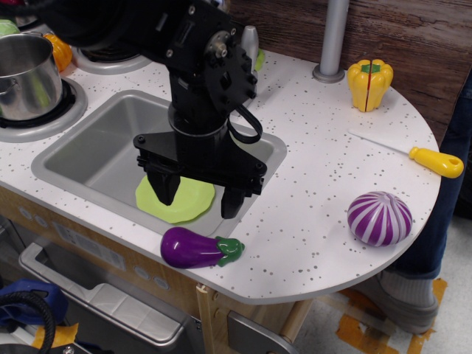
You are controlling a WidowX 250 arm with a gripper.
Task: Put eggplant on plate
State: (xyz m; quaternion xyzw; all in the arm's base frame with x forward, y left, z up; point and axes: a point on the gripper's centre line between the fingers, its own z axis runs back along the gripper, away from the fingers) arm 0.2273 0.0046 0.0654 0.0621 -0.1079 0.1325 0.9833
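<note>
Basically not started. Left of the sink (88, 151): steel pot (28, 74) on burner. Inside the sink, near its front wall: plate (184, 203), empty, partly hidden by arm. Over the plate: gripper (199, 193), fingers spread wide, holding nothing. Just past the sink's front rim, on the counter: eggplant (193, 248), lying on its side, untouched. Well right of the sink: striped toy (379, 218), screwdriver (428, 158), yellow pepper (370, 82). Left to do: grasp, lift, place.

Bright, even indoor light; sharp focus throughout.
Glare spots sit on the glossy eggplant (193, 248) and the steel pot (27, 76); soft shadows fall under the end effector (199, 193) into the sink (96, 151).
</note>
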